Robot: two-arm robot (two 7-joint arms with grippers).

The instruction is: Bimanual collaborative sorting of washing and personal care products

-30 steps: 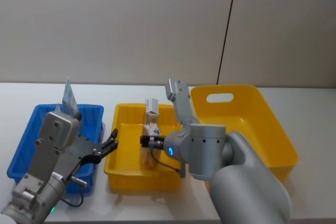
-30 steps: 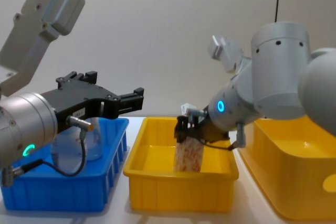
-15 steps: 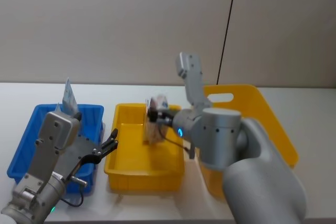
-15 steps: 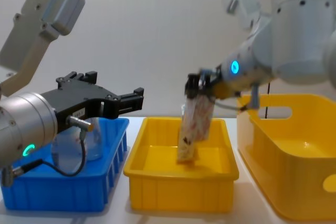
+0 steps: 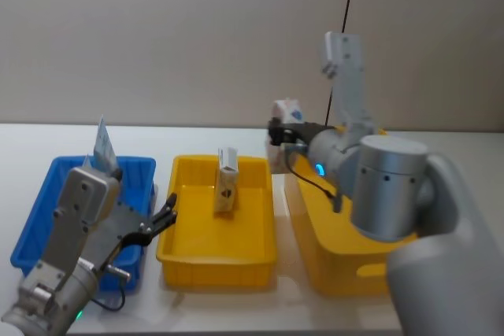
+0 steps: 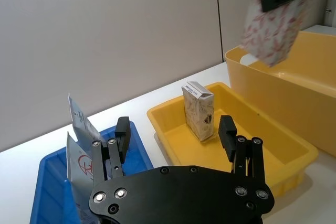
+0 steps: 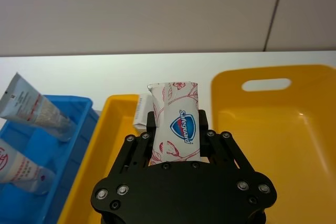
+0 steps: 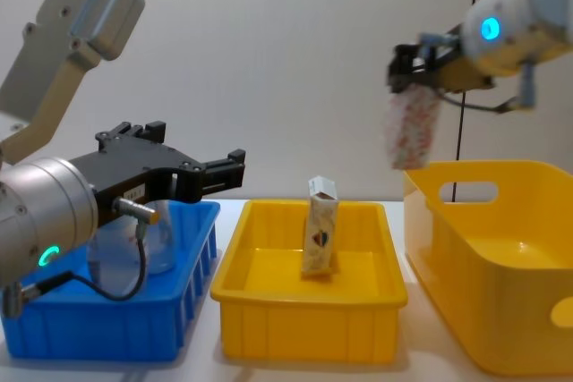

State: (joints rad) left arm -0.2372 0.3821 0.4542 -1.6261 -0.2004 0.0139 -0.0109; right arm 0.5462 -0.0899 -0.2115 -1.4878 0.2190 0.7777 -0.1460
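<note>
Plain grey wall panels (image 5: pixel 157 37) back a white surface (image 5: pixel 31 139) carrying three containers in a row: a blue bin (image 5: pixel 31 234) on the left, a middle yellow tray (image 5: pixel 216 261) and a large yellow tub (image 5: pixel 331 265) with a handle slot on the right. The right pincer (image 8: pixel 412 69) is clenched on the top of the small white carton (image 7: pixel 173 103) and holds it in the air, clear of all containers and roughly over the tub's left rim. That carton is white with an orange-red flower pattern and carries a blue shield mark reading "Safeguard"; it hangs nearly upright, its top edge creased. The cream carton (image 8: pixel 320 239) stands upright inside the middle yellow tray, toward the far wall, untouched. It is tall and narrow, faintly patterned, with a dark diamond mark low on its front; the small writing on its top flap cannot be read. Two white squeeze tubes (image 7: pixel 37 108) lie tilted in the blue bin, crimped ends up, clear caps down; their red print includes a round mark, but the wording is illegible. The left pincer (image 5: pixel 161 218) hovers over the near right corner of the blue bin, fingers (image 6: pixel 227 127) released and spread, grasping nothing.
</note>
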